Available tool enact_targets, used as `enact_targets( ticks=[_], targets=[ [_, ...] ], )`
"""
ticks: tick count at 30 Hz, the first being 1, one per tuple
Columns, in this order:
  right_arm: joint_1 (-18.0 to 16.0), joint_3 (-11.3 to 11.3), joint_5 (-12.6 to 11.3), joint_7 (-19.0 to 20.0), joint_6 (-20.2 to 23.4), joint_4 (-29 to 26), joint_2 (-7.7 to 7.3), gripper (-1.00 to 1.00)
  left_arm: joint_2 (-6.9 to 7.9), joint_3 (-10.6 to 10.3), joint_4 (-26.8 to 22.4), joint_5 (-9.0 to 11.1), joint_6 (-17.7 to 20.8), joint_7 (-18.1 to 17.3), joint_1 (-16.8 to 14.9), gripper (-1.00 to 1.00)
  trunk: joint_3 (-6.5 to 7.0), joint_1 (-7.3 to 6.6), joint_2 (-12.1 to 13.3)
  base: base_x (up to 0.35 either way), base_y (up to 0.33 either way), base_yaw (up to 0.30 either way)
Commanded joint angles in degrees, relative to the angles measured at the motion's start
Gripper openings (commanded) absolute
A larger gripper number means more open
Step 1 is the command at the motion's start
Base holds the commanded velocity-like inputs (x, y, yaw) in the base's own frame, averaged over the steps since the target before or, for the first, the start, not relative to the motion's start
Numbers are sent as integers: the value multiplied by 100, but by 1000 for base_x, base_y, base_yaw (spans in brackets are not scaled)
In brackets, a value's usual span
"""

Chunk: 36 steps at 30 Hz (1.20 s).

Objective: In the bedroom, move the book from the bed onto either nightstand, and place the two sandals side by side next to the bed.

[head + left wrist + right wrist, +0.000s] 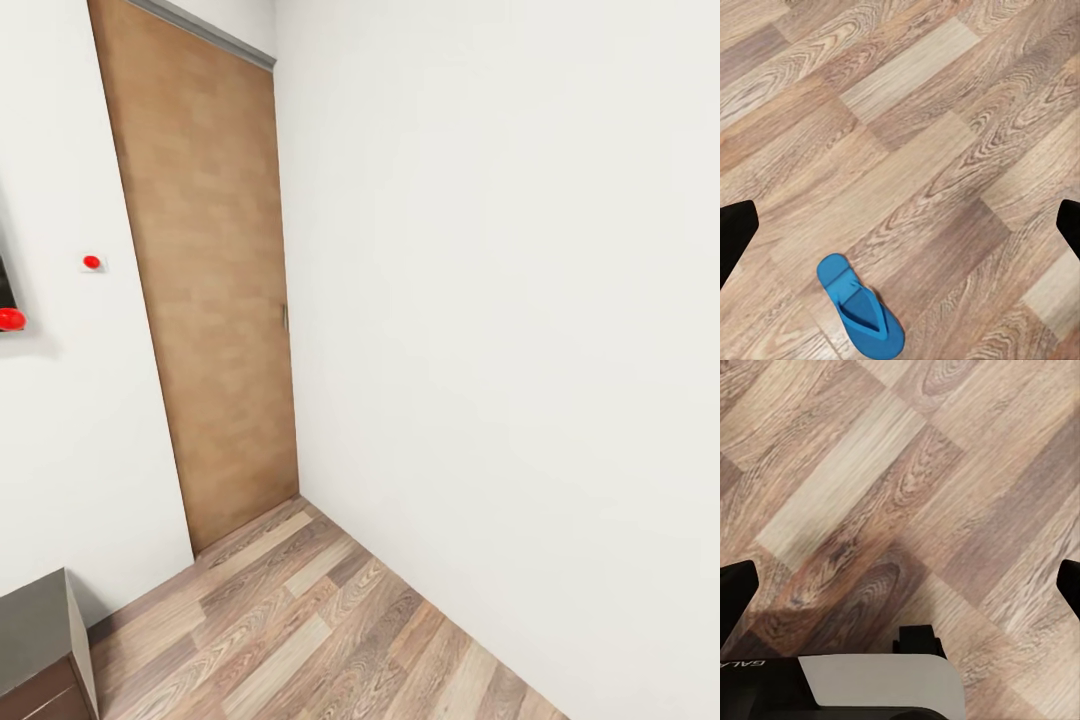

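Note:
One bright blue sandal (861,308) lies flat on the wood-plank floor (915,135), sole down, in the left wrist view. My left gripper (900,225) hangs well above the floor, open, its dark fingertips (736,231) at the frame's two sides, with the sandal off to one side below it. My right gripper (900,589) is open over bare floor, nothing between its fingers. The book, the bed and the other sandal are out of view. Whether the low cabinet in the head view is a nightstand I cannot tell.
The head view faces a room corner: a plain brown door (205,290) on the left wall, a white wall (500,300) on the right. A low dark brown cabinet (40,650) stands at the lower left. A white part of my base (881,682) shows under the right arm.

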Motion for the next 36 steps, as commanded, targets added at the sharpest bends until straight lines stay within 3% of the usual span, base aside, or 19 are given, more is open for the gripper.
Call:
enact_targets(
  ticks=[1, 8, 36],
  targets=[
    [-3, -15, -2, 1, -7, 0, 2, 100, -1, 4, 0, 0, -14, 0, -1, 100, -6, 0, -3, 5, -6, 0],
    [-1, -15, -10, 1, -7, 0, 2, 100, -1, 4, 0, 0, -14, 0, -4, 100, -6, 0, -3, 2, -2, 119],
    [-1, -15, -10, 1, -7, 0, 2, 100, -1, -5, 8, 0, -14, 0, -1, 100, -6, 0, -3, 28, -31, 250]
  ],
)
